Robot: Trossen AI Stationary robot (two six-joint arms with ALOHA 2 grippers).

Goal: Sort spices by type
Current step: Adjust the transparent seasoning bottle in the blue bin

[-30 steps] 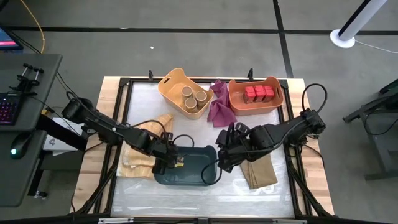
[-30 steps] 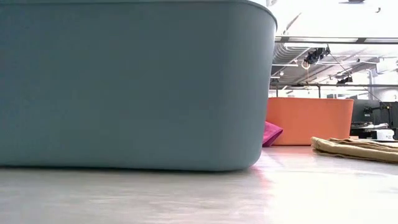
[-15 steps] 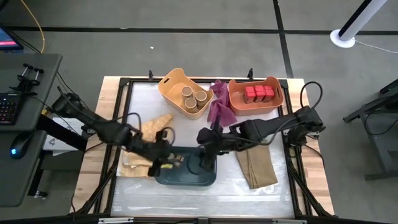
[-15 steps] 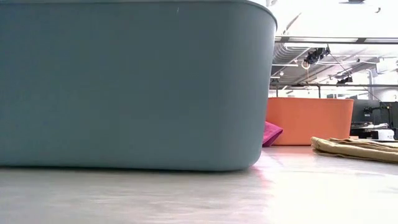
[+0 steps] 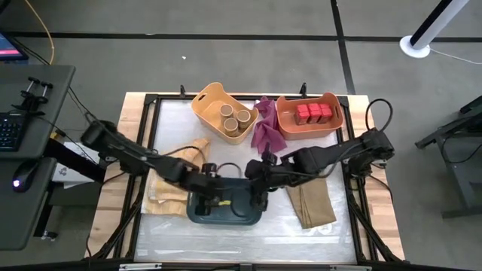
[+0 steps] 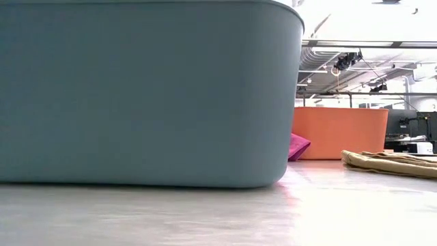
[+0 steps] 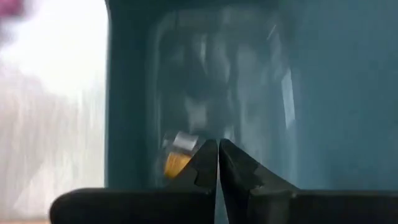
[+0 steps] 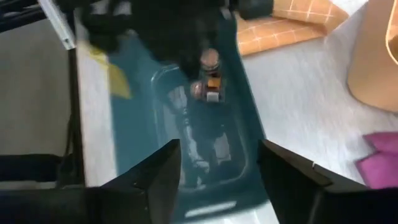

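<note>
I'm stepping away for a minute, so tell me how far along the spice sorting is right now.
Done: three tan cylinders sit in the yellow bin and three red tins in the orange bin. In hand: both grippers are over the teal bin, the left gripper shut and empty, the right gripper open. Small brown-topped jars lie inside. Nothing else looks unsorted on the table.

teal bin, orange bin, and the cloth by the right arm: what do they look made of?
Teal bin: probably moulded plastic, with a smooth one-piece wall, rounded corners and a glossy inside that reflects light.
Orange bin: likely the same plastic, with a matte wall and rolled rim.
Tan cloth: woven fabric, folded, soft creases, no shine.
</note>
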